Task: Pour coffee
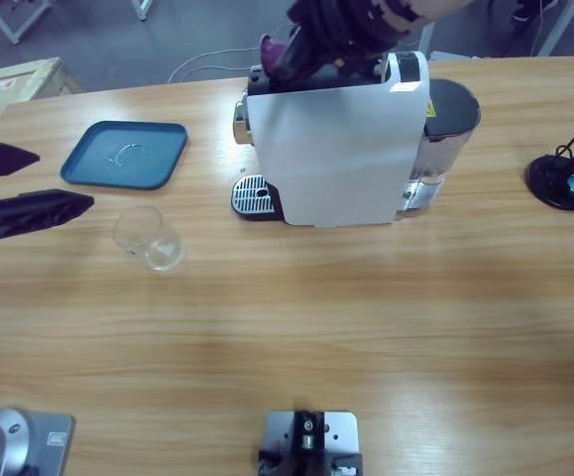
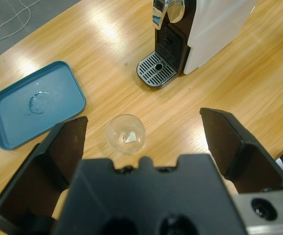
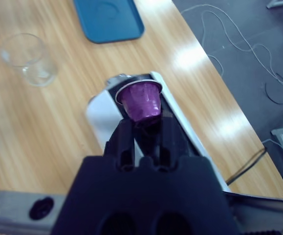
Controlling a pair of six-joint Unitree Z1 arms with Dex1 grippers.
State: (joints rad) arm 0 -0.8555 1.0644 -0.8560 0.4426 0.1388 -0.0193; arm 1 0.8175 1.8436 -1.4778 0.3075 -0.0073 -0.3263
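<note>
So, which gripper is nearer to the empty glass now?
Left. The left gripper is open just beside the glass, while the right gripper holds a purple capsule above the coffee machine.

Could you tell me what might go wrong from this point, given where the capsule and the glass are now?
The right claw pinches the purple capsule only at its narrow end, so it could slip above the coffee machine. The empty glass stands off the drip grate, so coffee brewed now would miss it.

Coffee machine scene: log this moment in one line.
right claw: shut on purple capsule over coffee machine | left claw: open, empty | glass: empty
</note>
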